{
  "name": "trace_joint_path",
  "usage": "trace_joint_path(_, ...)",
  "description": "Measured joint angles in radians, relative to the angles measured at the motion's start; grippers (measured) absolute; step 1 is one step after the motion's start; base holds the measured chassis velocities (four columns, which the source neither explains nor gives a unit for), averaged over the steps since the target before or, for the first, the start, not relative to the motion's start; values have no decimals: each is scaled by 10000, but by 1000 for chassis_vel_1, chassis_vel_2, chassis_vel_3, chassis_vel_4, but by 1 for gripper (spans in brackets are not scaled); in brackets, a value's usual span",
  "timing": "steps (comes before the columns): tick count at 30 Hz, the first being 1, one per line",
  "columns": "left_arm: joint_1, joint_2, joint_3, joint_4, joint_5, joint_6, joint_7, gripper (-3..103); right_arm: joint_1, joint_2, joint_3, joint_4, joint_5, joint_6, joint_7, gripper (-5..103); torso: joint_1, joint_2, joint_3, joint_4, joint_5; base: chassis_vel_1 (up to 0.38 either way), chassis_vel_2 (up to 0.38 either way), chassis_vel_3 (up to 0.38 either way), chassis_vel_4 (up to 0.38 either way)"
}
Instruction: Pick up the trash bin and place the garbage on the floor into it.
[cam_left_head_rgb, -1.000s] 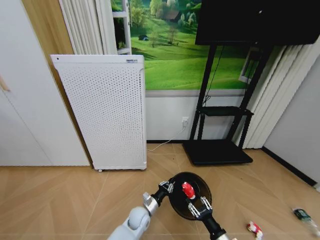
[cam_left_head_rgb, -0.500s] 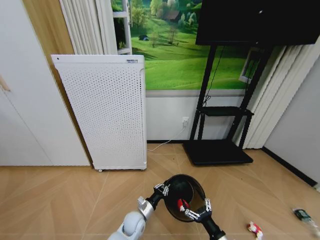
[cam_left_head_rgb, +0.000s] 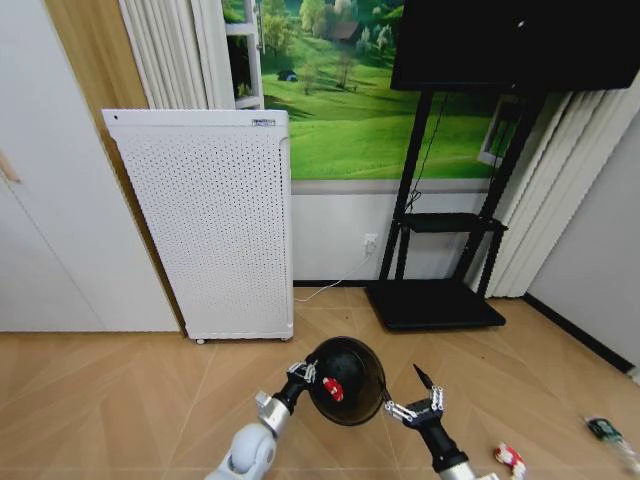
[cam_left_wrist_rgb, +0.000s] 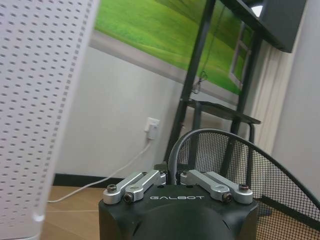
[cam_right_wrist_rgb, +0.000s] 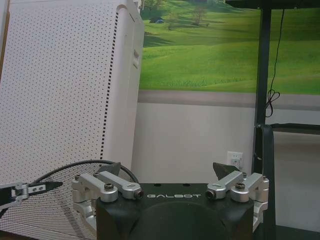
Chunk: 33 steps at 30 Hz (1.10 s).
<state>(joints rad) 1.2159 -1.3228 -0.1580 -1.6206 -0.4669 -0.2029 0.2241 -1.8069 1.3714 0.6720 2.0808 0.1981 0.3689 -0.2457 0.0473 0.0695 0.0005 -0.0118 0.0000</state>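
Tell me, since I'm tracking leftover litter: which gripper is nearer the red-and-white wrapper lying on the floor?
Right. The right gripper hangs open just left of the wrapper; the left gripper grips the trash bin, farther away.

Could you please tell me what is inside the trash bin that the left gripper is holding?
Inside the trash bin, held at its rim by the left gripper, one crumpled red-and-white wrapper shows. The bin's dark wall covers the rest of the inside, so anything more there cannot be seen.

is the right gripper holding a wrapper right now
No, the right gripper is open and empty beside the trash bin, while a red wrapper sits inside the bin held by the left gripper.
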Motion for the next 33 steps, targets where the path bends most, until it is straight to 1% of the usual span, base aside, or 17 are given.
trace_joint_path(3,230,52,-499,-65,-187,3,-36,7,48,9,-51,-69,-26,0,18,100,0,0,0,0,-1,-72,-59,72,63)
trace_joint_path(10,474,43,-1051,-77,-240,-24,-19,7,65,18,-73,-159,-87,3,36,100,1,0,1,-2,0,-156,-152,143,147)
trace_joint_path(14,494,23,-1159,-80,-291,-28,-17,7,47,18,-50,-222,-104,41,40,100,0,0,0,-2,-5,-212,-242,227,223)
trace_joint_path(17,467,20,-1214,-86,-322,-29,-15,7,51,13,-46,-283,-110,52,68,100,1,0,1,-3,11,-249,-254,238,263)
trace_joint_path(18,424,18,-1254,-89,-348,-31,-22,7,59,7,-46,-330,-117,54,120,100,2,0,1,-3,-12,-304,-266,257,261)
trace_joint_path(19,424,18,-1254,-89,-348,-31,-22,7,59,7,-46,-330,-117,54,120,100,2,0,1,-3,-12,-304,-266,257,261)
trace_joint_path(20,401,20,-1281,-88,-366,-31,-33,7,83,5,-47,-404,-141,55,156,100,2,0,1,-1,7,-293,-266,313,296)
trace_joint_path(21,401,20,-1281,-88,-366,-31,-33,7,83,5,-47,-404,-141,55,156,100,2,0,1,-1,7,-293,-266,313,296)
trace_joint_path(24,382,20,-1312,-93,-384,-31,-43,7,205,-7,-42,-776,-304,5,532,100,2,0,1,-1,-4,-325,-320,316,338)
trace_joint_path(25,384,20,-1346,-124,-389,-30,-45,7,291,-30,27,-1144,-501,-362,757,100,2,0,1,-2,9,-332,-325,305,321)
trace_joint_path(26,384,20,-1346,-124,-389,-30,-45,7,291,-30,27,-1144,-501,-362,757,100,2,0,1,-2,9,-332,-325,305,321)
trace_joint_path(28,394,29,-1371,-154,-401,-30,-47,7,449,-144,123,-1772,-718,-1058,1116,100,3,0,2,-4,0,-248,-309,229,245)
trace_joint_path(29,394,29,-1371,-154,-401,-30,-47,7,449,-144,123,-1772,-718,-1058,1116,100,3,0,2,-4,0,-206,-292,185,235)
trace_joint_path(30,401,51,-1382,-165,-405,-30,-46,7,481,-210,137,-1997,-751,-1453,1276,100,2,0,2,-4,7,-95,-191,185,235)
trace_joint_path(31,406,73,-1397,-181,-415,-30,-46,7,486,-271,137,-2140,-760,-1772,1317,100,2,0,0,-3,7,-95,-114,132,83)
trace_joint_path(32,406,73,-1397,-181,-415,-30,-46,7,486,-271,137,-2140,-760,-1772,1317,100,2,0,0,-3,7,-95,-114,132,83)
trace_joint_path(33,407,105,-1412,-206,-451,-29,-48,7,454,-381,166,-2336,-782,-2282,1158,100,2,0,1,-4,-1,-34,-114,28,33)
